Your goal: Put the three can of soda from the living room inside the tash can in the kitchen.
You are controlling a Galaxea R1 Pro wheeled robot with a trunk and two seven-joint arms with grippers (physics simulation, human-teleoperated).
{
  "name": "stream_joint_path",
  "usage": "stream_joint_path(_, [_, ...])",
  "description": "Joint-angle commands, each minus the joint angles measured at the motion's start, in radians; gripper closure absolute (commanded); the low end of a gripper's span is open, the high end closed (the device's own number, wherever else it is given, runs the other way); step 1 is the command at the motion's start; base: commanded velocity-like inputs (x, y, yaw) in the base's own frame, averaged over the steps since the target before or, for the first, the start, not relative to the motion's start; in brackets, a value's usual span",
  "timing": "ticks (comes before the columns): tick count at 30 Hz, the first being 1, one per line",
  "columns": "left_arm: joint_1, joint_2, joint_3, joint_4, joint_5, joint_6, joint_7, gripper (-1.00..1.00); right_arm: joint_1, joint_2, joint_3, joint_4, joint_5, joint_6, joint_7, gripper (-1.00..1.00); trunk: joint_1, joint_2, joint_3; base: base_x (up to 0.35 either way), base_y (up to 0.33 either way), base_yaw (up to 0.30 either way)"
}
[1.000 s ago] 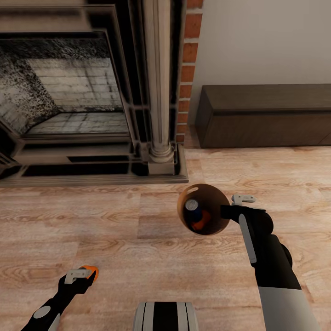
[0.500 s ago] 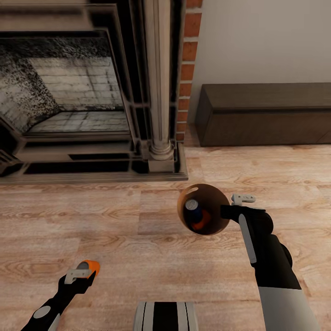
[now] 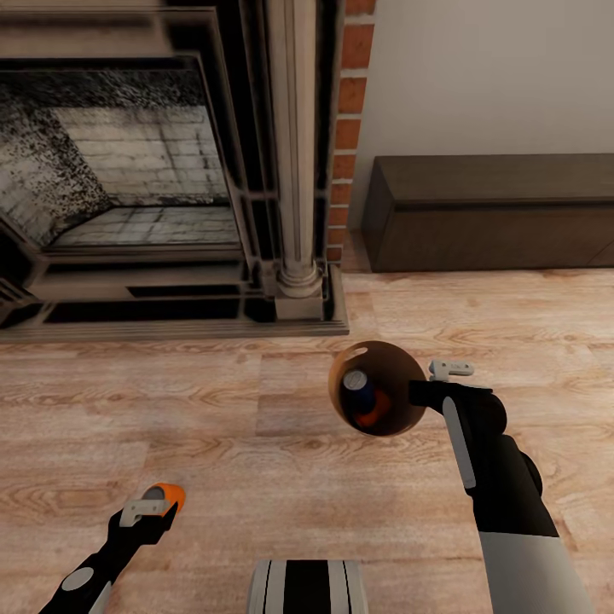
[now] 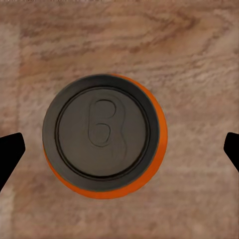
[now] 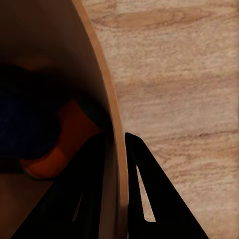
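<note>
**Bin wall pinched, cans sitting inside**

I'm looking along my right gripper (image 5: 119, 199): its two dark fingers (image 5: 149, 199) straddle the tash can (image 5: 102, 94), one inside the wall, one outside, clamped on the thin rim. Down in the brown shadowed interior I make out an orange can (image 5: 69, 137) lying beside a dark blue can (image 5: 20, 124). Wood floor (image 5: 179, 74) runs past outside the bin.

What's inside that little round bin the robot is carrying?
Inside the bin lie a dark blue can and an orange can, the orange one partly covered by the blue. The bin's bottom is hidden beneath them.
</note>
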Motion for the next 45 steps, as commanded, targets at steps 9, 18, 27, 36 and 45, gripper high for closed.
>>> stream_joint_path(9, [0.000,0.000,0.000,0.001,0.000,0.000,0.000,-1.00,0.000,0.000,0.000,0.000,-0.012,-0.001,0.004,1.00,0.000,0.000,0.000,0.010,0.001,0.000])
stream_joint_path(18, [0.000,0.007,0.000,0.001,0.000,0.000,0.000,-1.00,0.000,0.000,0.000,0.000,-0.012,-0.001,0.004,1.00,0.000,0.000,0.000,0.052,0.032,0.000])
stream_joint_path(27, [0.000,0.008,0.000,0.001,0.000,0.000,0.000,-1.00,0.000,0.000,0.000,0.000,-0.012,-0.001,0.004,1.00,0.000,0.000,0.000,0.002,0.002,0.000])
stream_joint_path(36, [0.000,0.008,0.000,0.001,0.000,0.000,0.000,-1.00,0.000,0.000,0.000,0.000,-0.012,-0.001,0.004,1.00,0.000,0.000,0.000,0.000,0.000,0.000])
stream_joint_path(45, [0.000,0.008,0.000,0.001,0.000,0.001,0.000,-1.00,0.000,0.000,0.000,0.000,-0.012,-0.001,0.004,1.00,0.003,-0.001,-0.023,0.000,0.000,0.000])
